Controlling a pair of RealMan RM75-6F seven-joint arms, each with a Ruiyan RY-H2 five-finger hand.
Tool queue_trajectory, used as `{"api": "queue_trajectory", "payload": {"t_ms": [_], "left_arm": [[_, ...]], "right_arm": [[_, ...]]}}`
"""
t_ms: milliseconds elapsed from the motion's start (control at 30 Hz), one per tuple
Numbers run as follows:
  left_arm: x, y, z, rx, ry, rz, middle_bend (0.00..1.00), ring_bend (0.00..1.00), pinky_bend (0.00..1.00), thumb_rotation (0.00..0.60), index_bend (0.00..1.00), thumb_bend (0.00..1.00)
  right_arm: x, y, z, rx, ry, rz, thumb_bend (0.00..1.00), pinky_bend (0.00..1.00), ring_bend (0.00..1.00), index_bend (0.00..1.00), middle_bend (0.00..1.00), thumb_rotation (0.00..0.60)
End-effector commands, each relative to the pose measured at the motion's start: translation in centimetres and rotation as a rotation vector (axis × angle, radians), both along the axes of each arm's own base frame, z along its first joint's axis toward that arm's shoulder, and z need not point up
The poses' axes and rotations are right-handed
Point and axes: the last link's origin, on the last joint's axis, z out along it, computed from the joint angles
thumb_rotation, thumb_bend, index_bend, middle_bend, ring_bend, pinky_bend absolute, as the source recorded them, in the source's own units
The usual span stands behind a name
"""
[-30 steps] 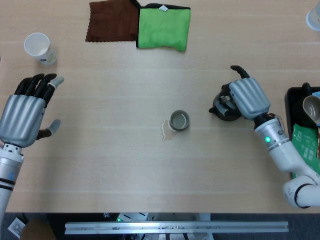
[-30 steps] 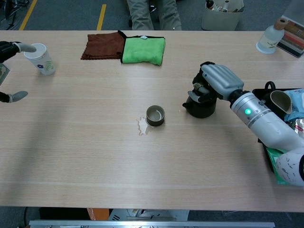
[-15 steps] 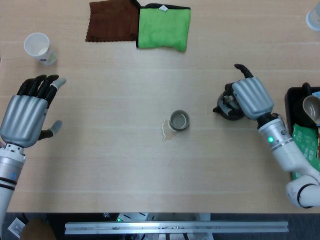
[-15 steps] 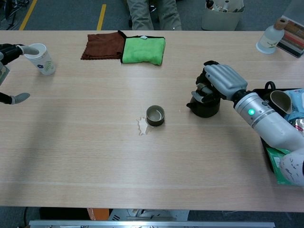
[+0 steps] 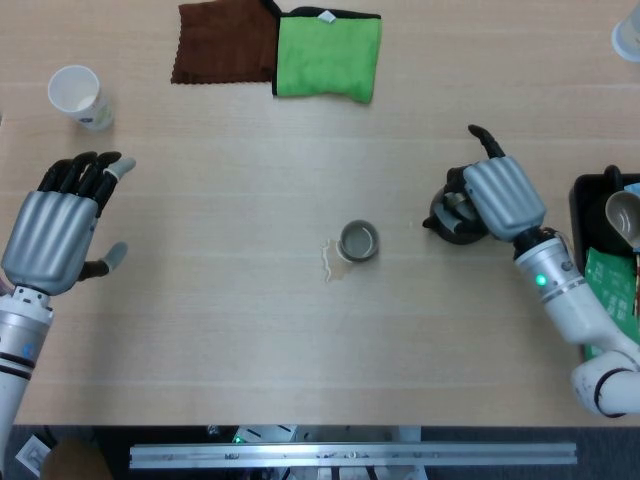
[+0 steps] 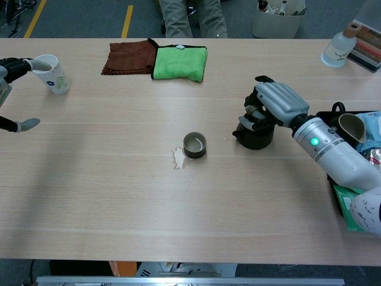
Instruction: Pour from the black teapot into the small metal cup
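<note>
Head view: the right robot hand (image 5: 503, 196) grasps the black teapot (image 5: 453, 218), hiding most of it, right of the small metal cup (image 5: 359, 241) on the counter (image 5: 220, 330). The left robot hand (image 5: 52, 238) is released, fingers spread.

Chest view: the left robot hand (image 6: 13, 68) is mostly cut off at the frame edge; the teapot's (image 6: 255, 134) lid is covered.

Bright, even overhead room light, both views sharp.
Shadows on the pale table (image 5: 250, 330) are soft and faint; a small green lamp glows on the right forearm (image 6: 311, 141).
</note>
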Motion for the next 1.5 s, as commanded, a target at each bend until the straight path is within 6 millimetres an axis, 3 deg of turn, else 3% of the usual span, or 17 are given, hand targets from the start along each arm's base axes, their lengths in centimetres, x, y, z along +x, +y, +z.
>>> {"api": "queue_trajectory", "payload": {"t_ms": [33,367,633,1500], "left_arm": [[0.0,0.0,0.0,-0.001,0.0,0.0,0.12,0.12,0.16,0.6,0.11,0.25],[0.1,0.0,-0.2,-0.004,0.001,-0.003,0.12,0.12,0.16,0.6,0.11,0.25],[0.3,0.0,-0.2,-0.005,0.002,-0.007,0.12,0.12,0.16,0.6,0.11,0.25],[0.4,0.0,0.2,-0.003,-0.001,-0.003,0.12,0.12,0.16,0.6,0.11,0.25]], "right_arm": [[0.0,0.0,0.1,0.006,-0.009,-0.002,0.0,0.05,0.68,0.82,0.68,0.525],[-0.2,0.0,0.4,0.015,-0.005,0.006,0.0,0.03,0.64,0.79,0.65,0.475],[-0.1,0.1,0.8,0.026,0.02,0.018,0.0,0.03,0.49,0.66,0.53,0.473],[1.6,0.1,2.4,0.03,0.163,0.094,0.0,0.0,0.3,0.44,0.38,0.474]]}}
